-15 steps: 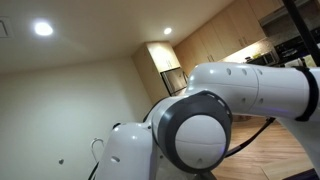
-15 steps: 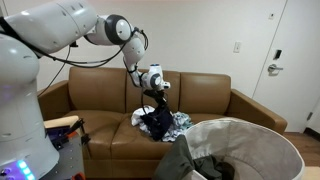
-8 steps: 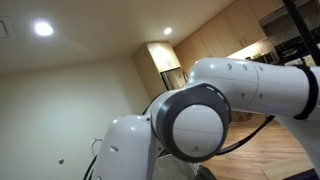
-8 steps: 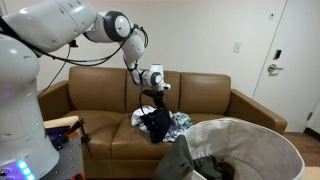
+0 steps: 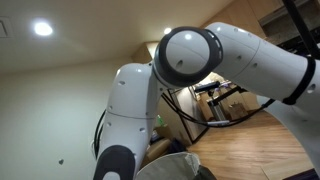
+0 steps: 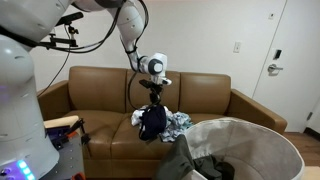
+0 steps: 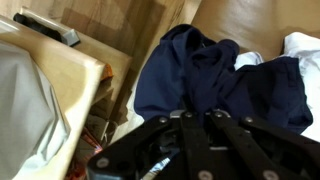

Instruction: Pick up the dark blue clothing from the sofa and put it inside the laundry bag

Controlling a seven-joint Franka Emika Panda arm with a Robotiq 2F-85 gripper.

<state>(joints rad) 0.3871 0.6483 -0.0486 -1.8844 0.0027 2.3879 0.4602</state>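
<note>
The dark blue clothing (image 6: pixel 152 121) hangs limp from my gripper (image 6: pixel 153 99) above the brown sofa (image 6: pixel 210 100), its lower end still near the seat. In the wrist view the navy fabric (image 7: pixel 200 75) spreads below the black fingers (image 7: pixel 197 118), which are shut on a pinch of it. The laundry bag (image 6: pixel 240 150) stands open in the foreground at the lower right, with dark items inside. It has a pale rim.
A pile of light clothes (image 6: pixel 178 122) lies on the sofa seat beside the hanging garment. A door (image 6: pixel 287 60) is at the right wall. The arm (image 5: pixel 200 60) fills an exterior view. A small table (image 6: pixel 62 124) stands at the sofa's left.
The gripper has risen with the dark clothing, its lower part still on the pile. The arm's upper joints have swung upward.
</note>
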